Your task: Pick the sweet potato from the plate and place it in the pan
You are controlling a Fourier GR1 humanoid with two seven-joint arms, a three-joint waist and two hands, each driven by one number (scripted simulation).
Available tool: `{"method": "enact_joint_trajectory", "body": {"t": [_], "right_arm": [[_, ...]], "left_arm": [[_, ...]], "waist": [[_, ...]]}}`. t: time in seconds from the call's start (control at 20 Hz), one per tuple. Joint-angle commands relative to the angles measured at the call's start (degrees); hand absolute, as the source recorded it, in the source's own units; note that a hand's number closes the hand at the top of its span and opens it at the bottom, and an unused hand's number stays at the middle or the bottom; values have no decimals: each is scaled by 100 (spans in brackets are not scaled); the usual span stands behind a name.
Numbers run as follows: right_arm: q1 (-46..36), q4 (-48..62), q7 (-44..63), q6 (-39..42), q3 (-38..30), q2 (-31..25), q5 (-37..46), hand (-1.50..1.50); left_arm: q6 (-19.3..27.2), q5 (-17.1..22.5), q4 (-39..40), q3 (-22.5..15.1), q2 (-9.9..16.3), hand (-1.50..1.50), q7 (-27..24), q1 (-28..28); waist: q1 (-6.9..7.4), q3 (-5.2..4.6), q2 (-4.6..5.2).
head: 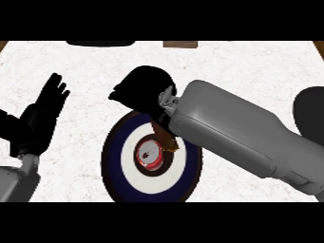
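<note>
A round plate (122, 161) with a navy rim, a white ring and a dark centre with a red can on it lies at the middle front of the counter. A brown sliver, the sweet potato (166, 140), shows on the plate just under my right wrist; the forearm hides most of it. My right hand (143, 90) is a dark mass over the plate's far edge, seen from its back. Raised at the left of the view, my left hand (42, 116) is open and apart from the plate. The black rounded shape at the right edge looks like the pan (320, 107), with my right forearm partly in front of it.
My right forearm (242, 133) runs diagonally from the lower right across the plate's right side. A dark object (101, 43) and a brown one (179, 44) sit at the counter's far edge. Wooden borders flank the white marble top.
</note>
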Motion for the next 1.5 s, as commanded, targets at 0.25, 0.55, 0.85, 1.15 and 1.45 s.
{"method": "enact_joint_trajectory", "body": {"t": [0.25, 0.55, 0.85, 1.15, 1.45], "right_arm": [[-80, 347, 551, 1475, 343, 735, 328, -150], [144, -270, 643, 1678, 874, 648, 1075, -150], [264, -593, 967, 1921, 566, 881, 1572, -150], [1048, -525, 814, 1584, 805, 1180, 2069, -150], [1019, -41, 1026, 1512, 850, 1264, 2497, -150]], "left_arm": [[-197, -7, -158, 267, 70, 0, 2, 261], [-102, -184, 81, 205, -215, 0, 104, 7], [-219, -241, -157, 429, -184, 0, 154, 174], [-415, -258, -440, 498, -207, 0, 316, 392], [-228, -545, -385, 429, -432, 0, 513, 199]], "waist": [[-69, 5, -14], [-150, 8, -14], [-126, 8, -17], [-100, 9, -12], [-99, 10, -8]]}}
